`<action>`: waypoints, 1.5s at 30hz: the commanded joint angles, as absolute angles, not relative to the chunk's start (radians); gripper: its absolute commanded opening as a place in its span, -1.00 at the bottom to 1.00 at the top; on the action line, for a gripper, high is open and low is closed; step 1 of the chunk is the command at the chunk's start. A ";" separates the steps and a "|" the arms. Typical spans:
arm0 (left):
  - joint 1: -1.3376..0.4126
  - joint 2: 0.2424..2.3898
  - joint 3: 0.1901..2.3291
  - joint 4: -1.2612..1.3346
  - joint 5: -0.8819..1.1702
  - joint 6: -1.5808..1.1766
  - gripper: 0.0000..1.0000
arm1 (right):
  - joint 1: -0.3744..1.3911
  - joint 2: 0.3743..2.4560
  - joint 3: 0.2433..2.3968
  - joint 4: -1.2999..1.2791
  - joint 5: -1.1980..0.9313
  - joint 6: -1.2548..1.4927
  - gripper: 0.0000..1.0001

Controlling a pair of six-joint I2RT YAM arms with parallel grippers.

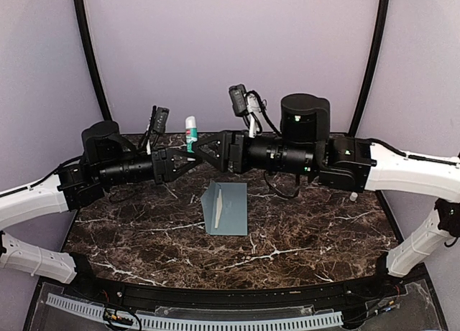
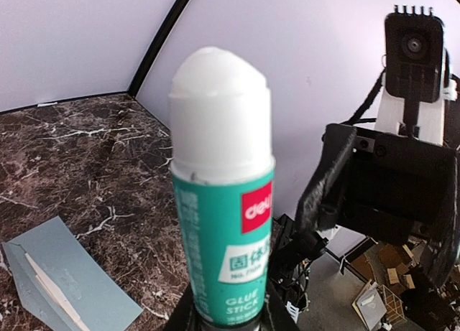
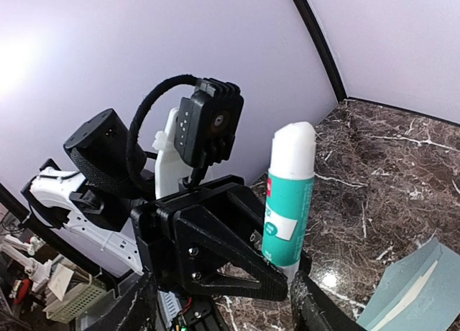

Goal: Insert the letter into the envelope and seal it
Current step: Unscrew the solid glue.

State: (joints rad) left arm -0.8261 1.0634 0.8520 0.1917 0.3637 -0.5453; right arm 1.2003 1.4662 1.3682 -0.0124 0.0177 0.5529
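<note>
Glue stick (image 2: 223,202) is filling the left wrist view, standing upright with its white tip bare and its green label facing the camera. Left gripper (image 1: 185,157) is clamping it at the base and holding it up above the back of the marble table (image 1: 323,230). Right gripper (image 1: 203,150) is hovering just beside it and pointing at it, jaws spread wide with nothing between them. Envelope (image 1: 228,209) is lying flat near the middle of the table, below and in front of both grippers, well apart from them, with a pale narrow strip running along its left part.
</note>
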 commanded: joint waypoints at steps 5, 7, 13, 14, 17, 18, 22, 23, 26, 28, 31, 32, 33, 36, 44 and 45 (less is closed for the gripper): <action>-0.819 1.060 0.852 0.402 0.665 -0.555 -1.00 | 1.089 1.381 1.206 0.263 -0.295 0.595 0.61; -0.819 1.068 0.856 0.426 0.723 -0.559 -1.00 | 1.077 1.394 1.201 0.283 -0.371 0.590 0.71; -0.819 1.089 0.875 0.438 0.805 -0.561 -1.00 | 1.076 1.427 1.200 0.404 -0.535 0.606 0.72; -0.819 1.095 0.879 0.438 0.813 -0.563 -1.00 | 1.077 1.431 1.202 0.415 -0.540 0.609 0.72; -0.821 1.105 0.882 0.447 0.839 -0.572 -1.00 | 1.077 1.447 1.219 0.420 -0.541 0.607 0.71; -0.820 1.109 0.881 0.451 0.841 -0.576 -1.00 | 1.076 1.454 1.226 0.415 -0.541 0.605 0.71; -0.821 1.111 0.875 0.472 0.837 -0.583 -1.00 | 1.076 1.489 1.256 0.394 -0.556 0.604 0.59; -0.821 1.111 0.876 0.475 0.837 -0.585 -1.00 | 1.076 1.496 1.260 0.395 -0.564 0.606 0.51; -0.821 1.111 0.877 0.483 0.840 -0.587 -1.00 | 1.076 1.505 1.262 0.410 -0.577 0.616 0.21; -0.821 1.112 0.876 0.483 0.838 -0.588 -1.00 | 1.077 1.510 1.264 0.416 -0.581 0.618 0.02; -0.821 1.114 0.872 0.482 0.832 -0.587 -1.00 | 1.077 1.512 1.258 0.427 -0.581 0.624 -0.22; -0.821 1.115 0.873 0.483 0.831 -0.587 -1.00 | 1.077 1.512 1.256 0.435 -0.581 0.628 -0.28; -0.821 1.118 0.873 0.483 0.831 -0.588 -1.00 | 1.078 1.512 1.253 0.441 -0.583 0.631 -0.33; -0.821 1.120 0.872 0.481 0.832 -0.588 -1.00 | 1.077 1.510 1.249 0.447 -0.575 0.637 -0.45; -0.821 1.100 0.869 0.439 0.745 -0.567 -1.00 | 1.081 1.500 1.248 0.418 -0.533 0.621 -1.00; -0.821 1.093 0.870 0.399 0.679 -0.550 -1.00 | 1.085 1.499 1.251 0.397 -0.514 0.609 -1.00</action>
